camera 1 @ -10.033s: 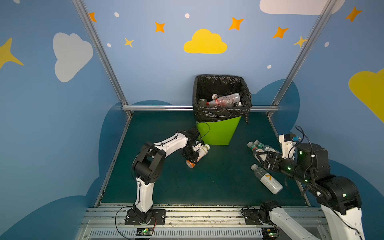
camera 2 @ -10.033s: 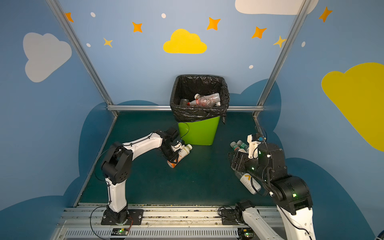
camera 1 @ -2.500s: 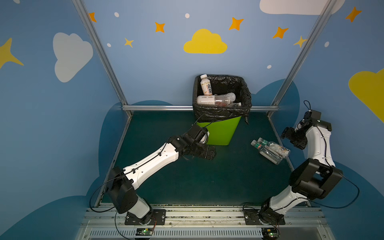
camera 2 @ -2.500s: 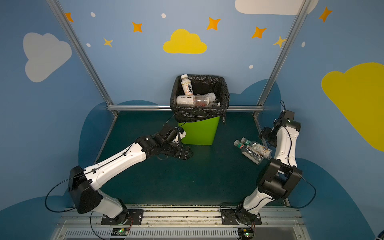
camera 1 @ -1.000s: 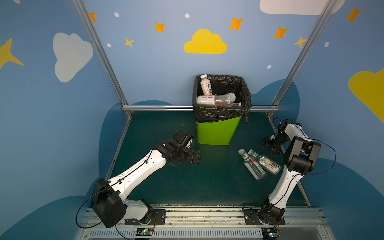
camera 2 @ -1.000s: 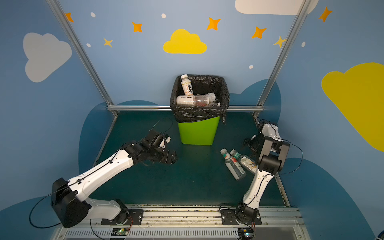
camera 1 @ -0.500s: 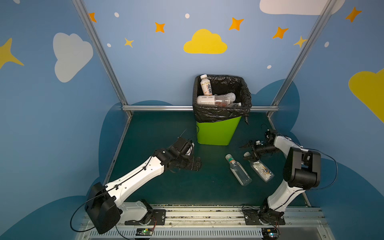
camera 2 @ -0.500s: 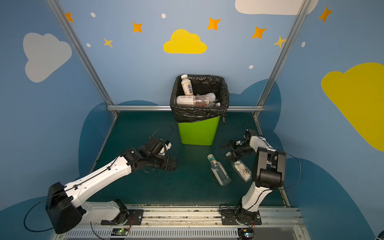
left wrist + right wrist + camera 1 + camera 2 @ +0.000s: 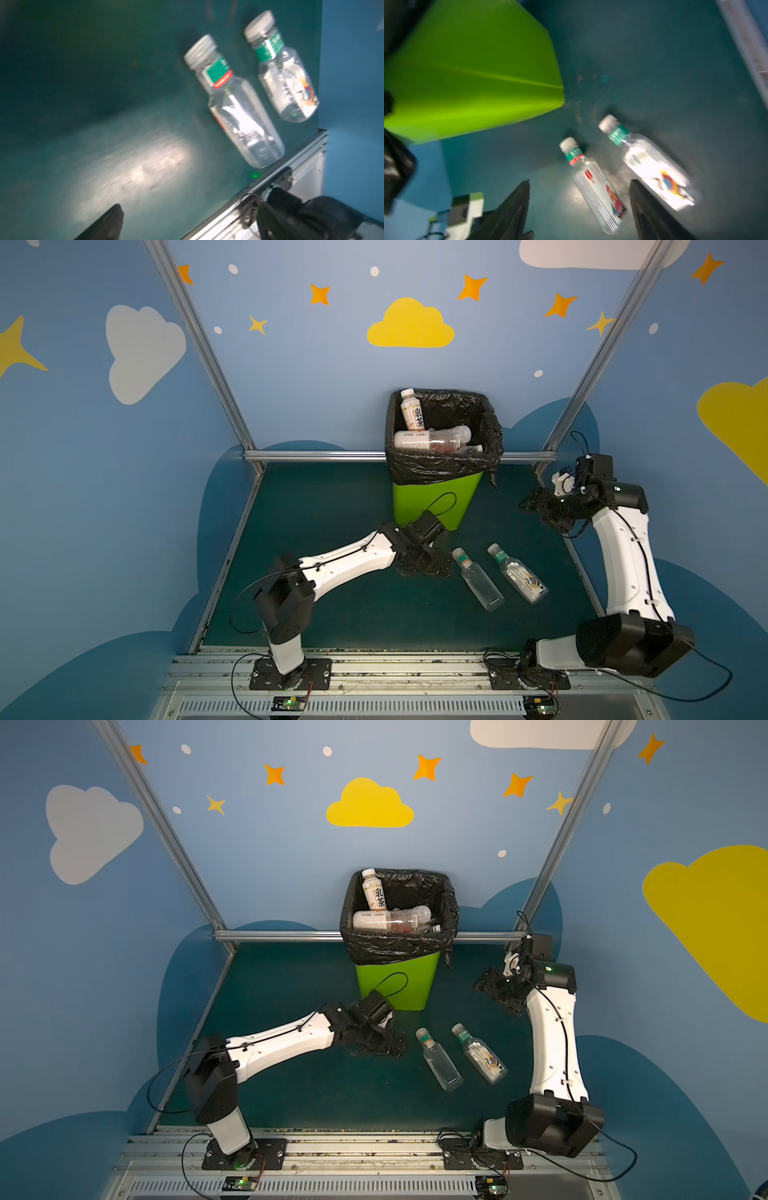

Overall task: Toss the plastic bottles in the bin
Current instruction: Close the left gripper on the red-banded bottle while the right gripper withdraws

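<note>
The lime-green bin [image 9: 436, 506] stands at the far middle of the dark green worktop [image 9: 316, 506], and a black bag [image 9: 449, 468] is folded over its rim. Inside it a white bottle [image 9: 413, 412] leans upright in the far left corner. A second bottle [image 9: 432, 438] lies across the top of the others, which are mostly hidden. Two clear bottles are outside the bin and lie flat on the worktop, near and to the right of it. They are almost parallel, a little apart, with their white caps toward the far side. The left bottle [image 9: 478, 580] has a green and red band at its neck. The right bottle [image 9: 519, 578] has a green band and a coloured label. The left end effector [image 9: 432, 568] is low over the worktop, just left of the left bottle's cap. Its jaws are spread wide and it holds nothing. The right end effector [image 9: 540, 510] hangs above the worktop, to the right of the bin and beyond the two bottles. In the right wrist view its fingers [image 9: 512, 207] stand apart with only the worktop and the bottles far below between them, so it is open and empty.
</note>
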Controlling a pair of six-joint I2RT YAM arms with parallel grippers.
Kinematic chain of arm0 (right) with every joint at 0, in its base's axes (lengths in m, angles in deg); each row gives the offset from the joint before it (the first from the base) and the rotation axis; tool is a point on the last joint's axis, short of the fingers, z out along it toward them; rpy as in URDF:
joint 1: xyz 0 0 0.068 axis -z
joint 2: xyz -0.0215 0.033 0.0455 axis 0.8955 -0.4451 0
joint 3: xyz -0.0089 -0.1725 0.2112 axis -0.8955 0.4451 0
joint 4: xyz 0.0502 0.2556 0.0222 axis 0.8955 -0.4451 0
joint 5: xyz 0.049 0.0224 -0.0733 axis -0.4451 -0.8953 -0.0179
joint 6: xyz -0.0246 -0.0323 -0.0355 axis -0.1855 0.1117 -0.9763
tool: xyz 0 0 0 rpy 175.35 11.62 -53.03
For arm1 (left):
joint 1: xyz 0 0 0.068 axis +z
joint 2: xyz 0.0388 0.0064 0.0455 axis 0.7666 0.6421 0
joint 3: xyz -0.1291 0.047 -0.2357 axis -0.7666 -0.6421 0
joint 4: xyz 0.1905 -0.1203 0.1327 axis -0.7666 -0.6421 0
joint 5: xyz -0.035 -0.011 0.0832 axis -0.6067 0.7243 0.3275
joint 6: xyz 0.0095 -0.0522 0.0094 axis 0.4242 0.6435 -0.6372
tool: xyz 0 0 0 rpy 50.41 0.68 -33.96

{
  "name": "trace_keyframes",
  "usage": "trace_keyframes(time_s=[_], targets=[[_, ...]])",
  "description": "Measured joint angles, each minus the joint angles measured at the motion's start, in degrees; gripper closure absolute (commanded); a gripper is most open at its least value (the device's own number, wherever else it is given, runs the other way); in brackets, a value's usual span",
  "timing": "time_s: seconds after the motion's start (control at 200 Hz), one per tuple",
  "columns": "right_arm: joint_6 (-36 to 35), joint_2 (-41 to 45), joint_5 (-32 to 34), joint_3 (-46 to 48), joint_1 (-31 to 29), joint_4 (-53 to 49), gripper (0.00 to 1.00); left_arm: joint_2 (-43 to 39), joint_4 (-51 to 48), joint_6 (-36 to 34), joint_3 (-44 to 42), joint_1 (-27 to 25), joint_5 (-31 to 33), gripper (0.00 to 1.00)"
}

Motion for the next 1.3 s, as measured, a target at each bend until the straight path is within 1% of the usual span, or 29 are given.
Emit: trace_keyframes(time_s=[0.1,0.225,0.396,0.606,0.756,0.991,1.302], targets=[[-2.3,0.3,3.2,1.4,0.4,-2.6,0.23,6.7,-0.2,1.7,7.7,-1.4,-1.0,0.0],[-4.6,0.3,5.0,4.0,1.1,-4.5,0.22,12.8,-2.0,3.2,13.5,-2.6,-2.1,0.0],[-6.7,1.8,5.3,5.1,2.4,-5.5,0.2,20.2,-5.9,3.8,21.9,-3.7,-4.1,0.0],[-8.6,4.1,4.9,5.1,4.2,-5.9,0.2,27.6,-10.9,4.5,32.7,-5.0,-5.3,0.0],[-8.8,3.9,3.0,5.1,4.5,-5.8,0.2,30.3,-13.0,4.9,36.5,-5.5,-6.1,0.0],[-8.9,2.9,1.0,5.1,4.5,-5.8,0.2,33.5,-14.2,6.3,39.0,-5.6,-7.9,0.0],[-10.3,1.4,-0.7,4.9,4.5,-5.8,0.2,42.1,-15.6,6.8,49.6,-5.6,-8.0,0.0]])
